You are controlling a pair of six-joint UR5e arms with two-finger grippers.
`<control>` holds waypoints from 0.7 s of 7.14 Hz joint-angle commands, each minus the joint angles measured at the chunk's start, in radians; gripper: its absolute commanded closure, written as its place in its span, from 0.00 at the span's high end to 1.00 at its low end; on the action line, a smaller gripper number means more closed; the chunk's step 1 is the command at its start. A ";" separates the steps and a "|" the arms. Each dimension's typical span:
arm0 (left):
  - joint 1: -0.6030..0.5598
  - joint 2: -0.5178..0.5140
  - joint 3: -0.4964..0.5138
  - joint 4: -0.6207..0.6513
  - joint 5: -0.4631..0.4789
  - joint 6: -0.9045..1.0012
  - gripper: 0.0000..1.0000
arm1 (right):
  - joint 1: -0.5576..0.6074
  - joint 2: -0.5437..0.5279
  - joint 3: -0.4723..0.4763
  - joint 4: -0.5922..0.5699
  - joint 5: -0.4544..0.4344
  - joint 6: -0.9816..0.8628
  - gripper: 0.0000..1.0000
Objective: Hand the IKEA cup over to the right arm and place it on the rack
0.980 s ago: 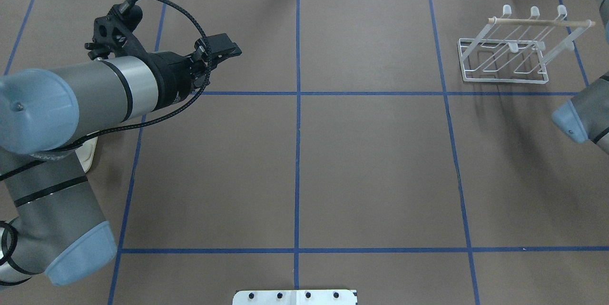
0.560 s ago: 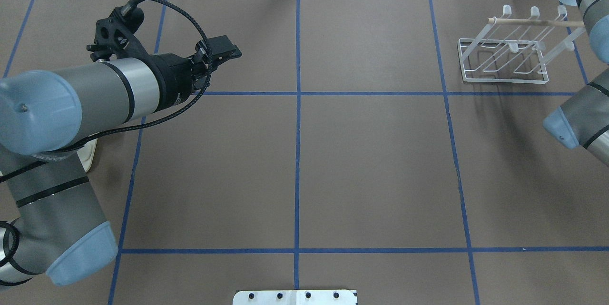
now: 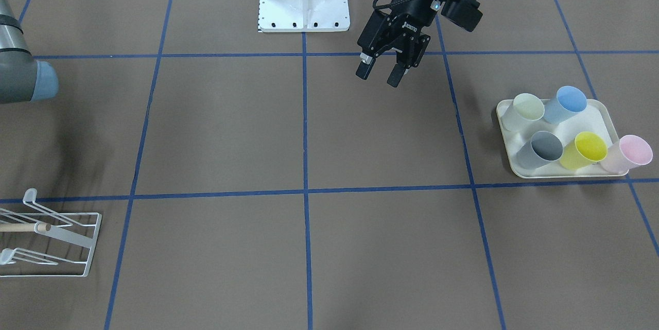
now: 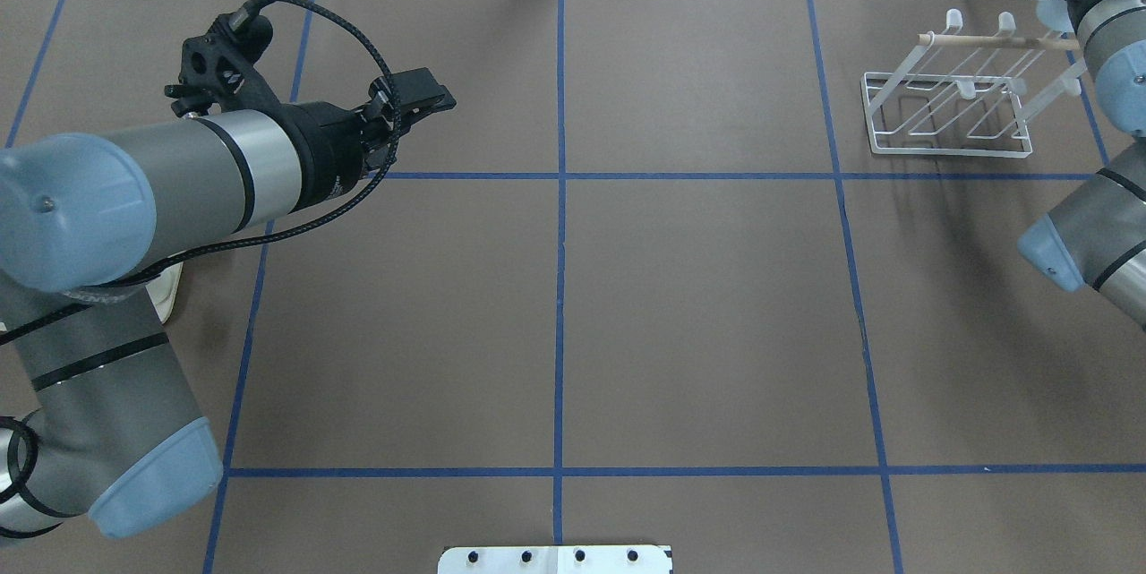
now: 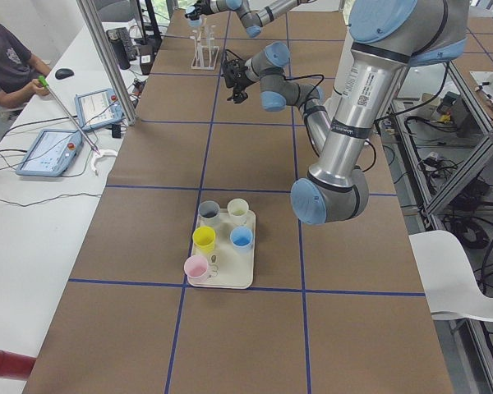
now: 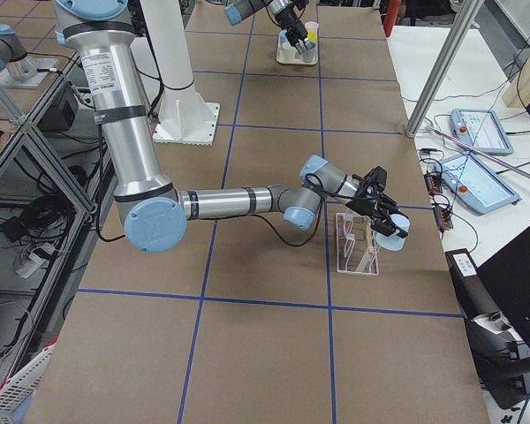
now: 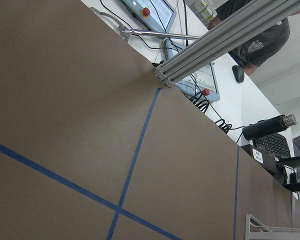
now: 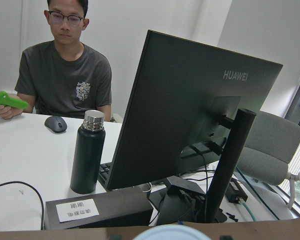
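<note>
Pale blue plastic cup (image 6: 394, 238) sits in the black two-finger right gripper (image 6: 381, 217). The jaws are closed on its wall. The wrist view shows only a pale rim at its bottom edge, so the depth of the bite is unclear. With the cup on this side, no hand-over is needed.

The cup hangs at the outer end of the white wire rack with upturned prongs and a wooden dowel (image 4: 949, 113), close to the end prong. That is presumably where it can be seated. Whether it touches the wire, cannot tell.

Black left gripper (image 3: 378, 77) hovers over the brown table covering (image 3: 309, 134). Its jaws are parted wide, with nothing between them. It is well apart from the rack, likely parked clear.

Cream tray (image 3: 507, 147) near it carries five other cups, mouths up: cream, blue, grey, yellow, pink.

Next call: align the mouth with the prong, lower, release. Risk: the rim catches the dowel.
</note>
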 commanded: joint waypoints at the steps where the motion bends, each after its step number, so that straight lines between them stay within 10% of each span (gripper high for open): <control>1: 0.003 0.000 0.003 0.000 0.000 0.000 1.00 | -0.002 -0.005 -0.005 0.001 0.008 0.000 0.00; 4: 0.005 -0.002 0.002 0.000 0.003 -0.002 1.00 | -0.002 -0.013 -0.009 0.001 0.021 0.002 0.00; 5: 0.005 -0.002 0.002 0.000 0.003 -0.003 1.00 | -0.002 -0.013 -0.012 -0.001 0.028 0.000 0.25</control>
